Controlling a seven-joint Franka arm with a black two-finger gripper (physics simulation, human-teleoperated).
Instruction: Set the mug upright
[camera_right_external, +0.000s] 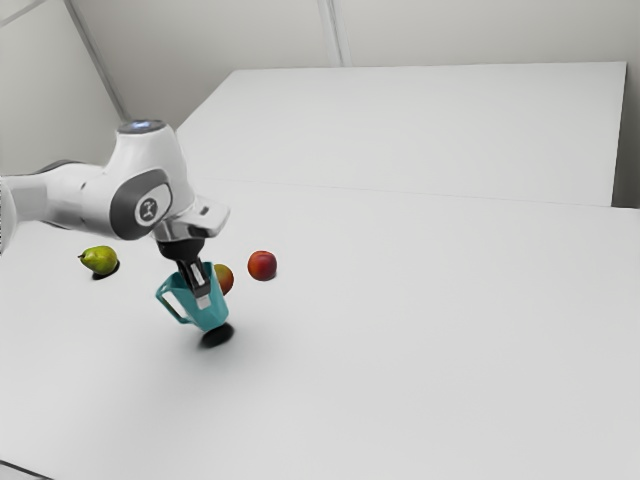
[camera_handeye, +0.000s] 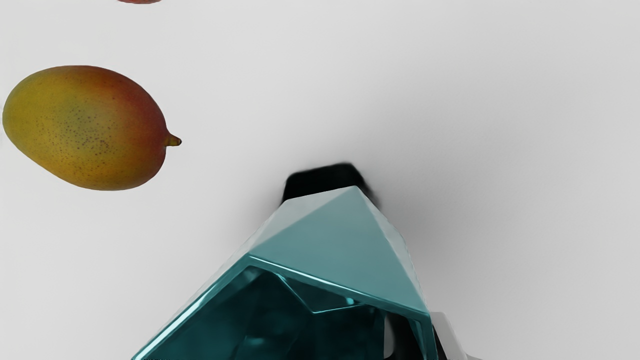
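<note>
Mug (camera_right_external: 212, 316) | exterior: tilted, handle (camera_right_external: 171, 310) | wrist: interior (camera_handeye: 250, 320) | pincer (camera_right_external: 201, 290): seemingly pinching its wall

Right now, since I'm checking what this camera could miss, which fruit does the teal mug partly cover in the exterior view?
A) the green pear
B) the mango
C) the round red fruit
B: the teal mug overlaps one side of the mango, while the green pear and the round red fruit show whole.

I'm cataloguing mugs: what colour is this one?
The mug is teal, seen best in the wrist view.
</note>
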